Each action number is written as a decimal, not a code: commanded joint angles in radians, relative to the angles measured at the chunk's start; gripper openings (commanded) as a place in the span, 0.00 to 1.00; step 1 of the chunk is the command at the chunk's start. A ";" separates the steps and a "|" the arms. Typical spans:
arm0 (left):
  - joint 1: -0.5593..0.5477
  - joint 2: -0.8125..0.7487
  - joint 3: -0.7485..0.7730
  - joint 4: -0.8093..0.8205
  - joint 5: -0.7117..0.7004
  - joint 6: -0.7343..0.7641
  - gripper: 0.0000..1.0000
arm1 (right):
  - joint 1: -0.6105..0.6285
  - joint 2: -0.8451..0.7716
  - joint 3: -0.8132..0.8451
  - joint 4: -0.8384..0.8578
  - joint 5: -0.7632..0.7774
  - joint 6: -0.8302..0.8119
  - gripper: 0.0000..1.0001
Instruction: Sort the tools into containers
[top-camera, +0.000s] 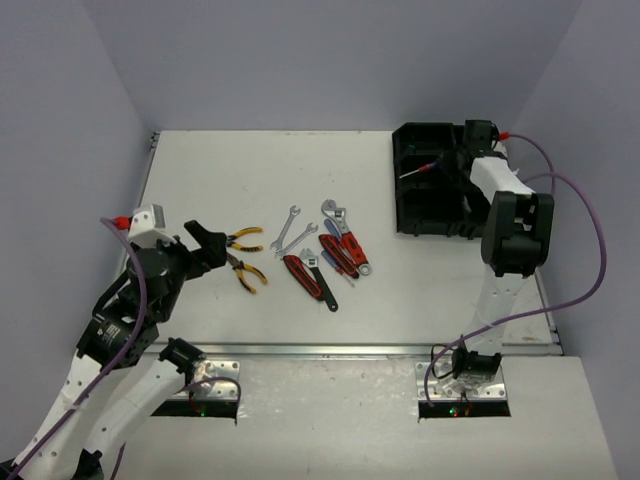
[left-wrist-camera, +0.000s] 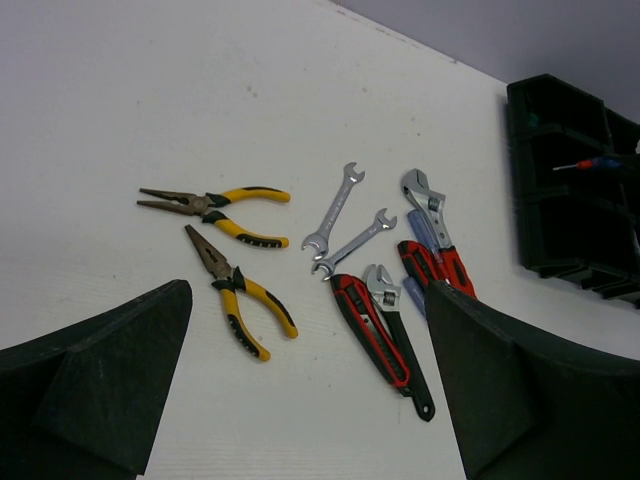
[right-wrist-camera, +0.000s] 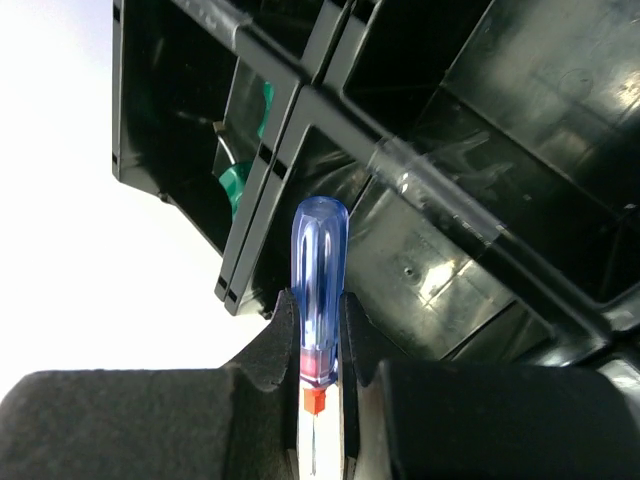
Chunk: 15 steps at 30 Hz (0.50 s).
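Bright, even light casts only faint, soft shadows on the white tabletop (top-camera: 250, 300). Beside the right end effector (right-wrist-camera: 318, 320) the tabletop blows out to pure white; ahead of it, glare streaks the glossy black tray (right-wrist-camera: 480, 250).

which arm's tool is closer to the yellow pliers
Left. The left tool hovers open right beside the yellow pliers, jaws toward them. The right tool is far across the table over the black tray, shut on a blue screwdriver.
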 joint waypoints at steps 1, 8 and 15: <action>0.012 -0.036 -0.001 0.046 -0.004 0.010 1.00 | 0.008 -0.059 -0.008 0.033 0.045 0.028 0.13; 0.012 -0.051 -0.002 0.045 -0.007 0.009 1.00 | 0.010 -0.084 0.000 -0.009 0.035 0.026 0.60; 0.012 -0.063 -0.003 0.046 -0.008 0.007 1.00 | 0.056 -0.104 0.100 0.027 -0.128 -0.119 0.70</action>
